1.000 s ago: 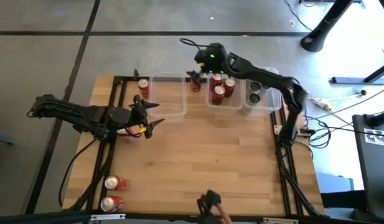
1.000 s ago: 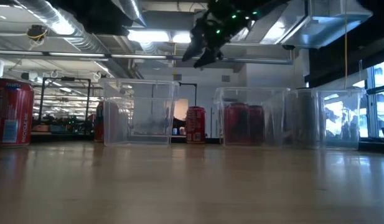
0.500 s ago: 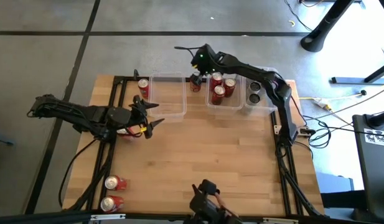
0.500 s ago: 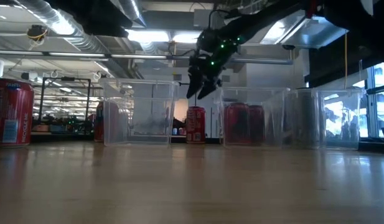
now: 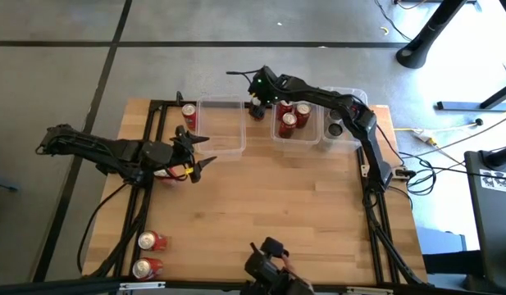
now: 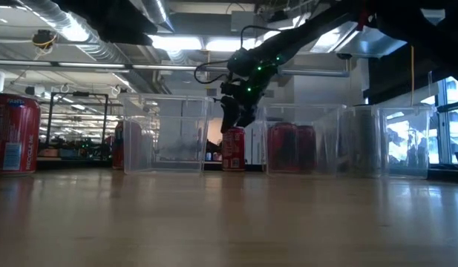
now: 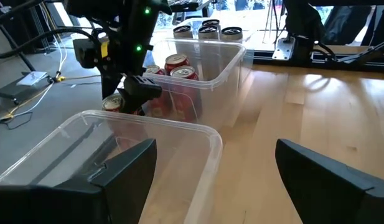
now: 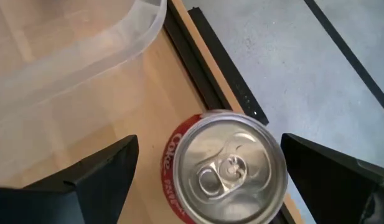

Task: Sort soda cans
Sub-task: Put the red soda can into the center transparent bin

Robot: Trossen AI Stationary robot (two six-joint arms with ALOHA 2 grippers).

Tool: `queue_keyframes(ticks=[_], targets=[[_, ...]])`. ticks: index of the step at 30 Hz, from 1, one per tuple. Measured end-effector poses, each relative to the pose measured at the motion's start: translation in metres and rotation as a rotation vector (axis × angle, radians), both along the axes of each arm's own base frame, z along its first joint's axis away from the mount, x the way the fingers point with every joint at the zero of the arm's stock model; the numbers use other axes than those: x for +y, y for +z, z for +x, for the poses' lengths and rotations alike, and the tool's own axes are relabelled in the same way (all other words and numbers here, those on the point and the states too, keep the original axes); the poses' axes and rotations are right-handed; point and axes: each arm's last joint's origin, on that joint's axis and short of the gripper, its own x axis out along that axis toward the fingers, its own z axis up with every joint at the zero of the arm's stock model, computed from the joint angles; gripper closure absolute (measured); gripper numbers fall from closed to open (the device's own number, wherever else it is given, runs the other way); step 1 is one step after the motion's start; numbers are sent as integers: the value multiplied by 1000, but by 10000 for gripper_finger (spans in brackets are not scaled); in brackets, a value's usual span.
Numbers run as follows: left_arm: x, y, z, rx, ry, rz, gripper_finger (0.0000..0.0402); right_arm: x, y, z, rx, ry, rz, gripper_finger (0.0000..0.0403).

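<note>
- The right gripper (image 6: 237, 122) hangs right above a red can (image 8: 224, 167) standing upright at the far edge of the table (image 5: 277, 205), in the gap between two clear bins; its fingers (image 8: 95, 171) are spread wide on either side of the can's silver top and hold nothing
- On that can's red side, white script reads "Coke"; smaller lettering beneath it is too small to read
- The middle bin (image 5: 298, 135) holds three red cans (image 5: 289, 121); the bin to its right (image 5: 355, 131) holds four dark-topped cans (image 5: 335, 128)
- The left bin (image 5: 222, 129) looks bare inside, with one more red can (image 5: 189, 116) standing just beyond its left wall
- The left gripper (image 5: 198, 153) hovers near the front of the left bin, fingers (image 7: 120, 171) apart and empty
- Two red cans (image 5: 149, 254) stand upright at the near left corner of the table
- In the low view a red can (image 6: 13, 144) at the left edge carries white lettering that is not legible
</note>
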Motion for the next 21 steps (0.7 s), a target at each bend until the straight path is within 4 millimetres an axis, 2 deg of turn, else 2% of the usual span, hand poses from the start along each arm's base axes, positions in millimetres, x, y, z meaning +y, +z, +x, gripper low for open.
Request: queue_keyframes(ticks=[12, 15, 21], targets=[[0, -2, -1, 12, 6, -16, 84, 0, -3, -4, 75, -49, -24, 22], [0, -2, -1, 9, 8, -22, 84, 0, -3, -4, 69, -42, -14, 53], [0, -3, -1, 11, 12, -30, 84, 0, -3, -4, 59, -44, -5, 139]])
